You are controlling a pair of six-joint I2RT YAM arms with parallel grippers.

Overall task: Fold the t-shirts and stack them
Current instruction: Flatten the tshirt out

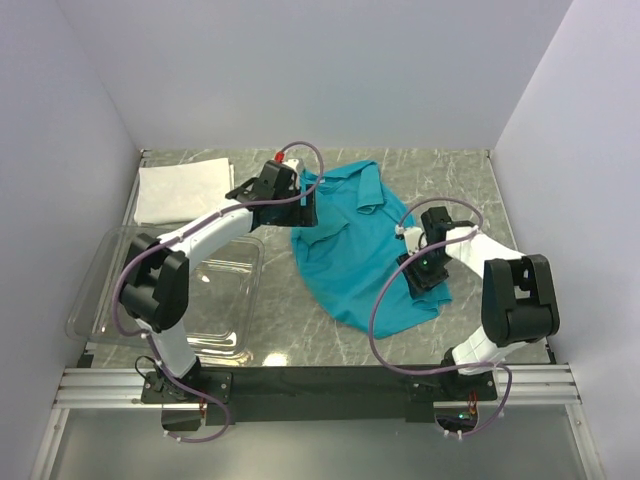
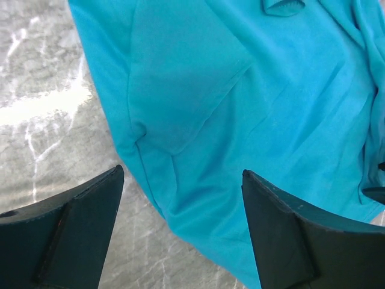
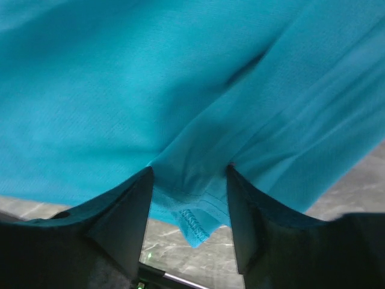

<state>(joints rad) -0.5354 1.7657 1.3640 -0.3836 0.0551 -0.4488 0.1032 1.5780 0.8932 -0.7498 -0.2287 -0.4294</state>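
Desk (image 1: 440, 170): marble-patterned surface; carries both shirts and the bin.
Teal t-shirt (image 1: 345, 250): lies unfolded and rumpled at the desk centre, collar toward 12 o'clock and hem toward 5 o'clock. It is spread out, so folding is judged to be at an early step.
Clear plastic bin (image 1: 100, 290): stands at 8 o'clock, apart from both shirts, under the left arm's reach.
White t-shirt (image 1: 180, 190): folded rectangle at 10 o'clock, well apart from the teal one; judged to be the base of the stack.
Left arm: stretched over the bin toward 12 o'clock, wrist tipped down over the shirt's 10 o'clock edge.
Right arm: elbow raised, forearm doubled back toward 9 o'clock over the shirt's 4 o'clock edge.
Left tool (image 2: 182, 174): released, fingers wide apart above the sleeve seam and side edge, not touching cloth; judged ready to pinch.
Right tool (image 3: 189, 171): closing on the teal shirt's stitched edge, with the cloth bunched between the fingers and raised off the desk.
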